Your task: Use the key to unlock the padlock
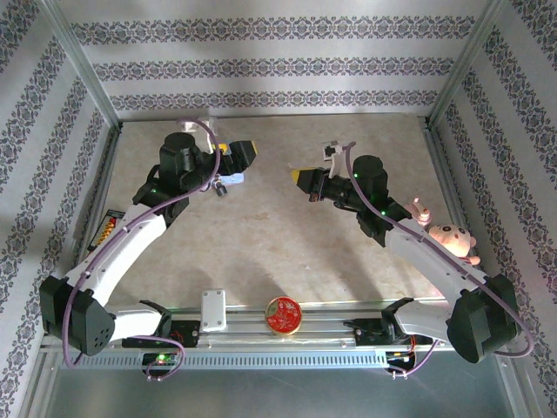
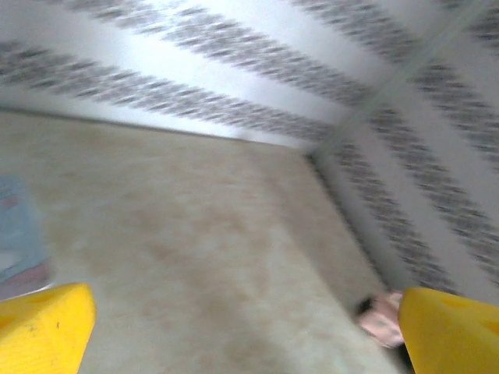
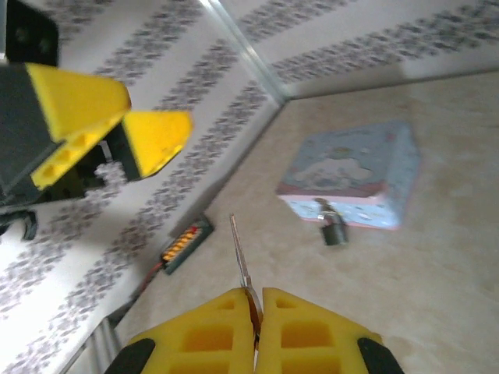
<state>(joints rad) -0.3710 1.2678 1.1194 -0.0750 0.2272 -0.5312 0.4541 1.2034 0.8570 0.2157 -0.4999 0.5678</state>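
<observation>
The right gripper [image 3: 253, 300] is clamped on the key [image 3: 238, 248]; the padlock [image 3: 334, 230] hangs off the tin [image 3: 351, 167] ahead, slightly right. The left gripper [image 2: 245, 319] gapes wide, holding nothing, so the loose padlock may swing away when the key pushes.

Top cam: fixed high, behind the arm bases, tilted down and forward. Wide and far, it takes in the whole tabletop [image 1: 261, 261] plus the wallpapered walls [image 1: 261, 61].

Left wrist cam: well above the tabletop, looking out between the parted fingers of the left gripper [image 2: 248, 331] toward the far right corner. Blurry.

Right wrist cam: close in, looking along the right gripper [image 3: 256, 300], which is pinched on the key [image 3: 240, 253], toward the left wall.

Overlap: right wrist and top both catch the blue tin [image 3: 351, 175] and the padlock [image 3: 334, 230]. Left wrist and top both catch the pink plush [image 2: 382, 319] by the right wall.
</observation>
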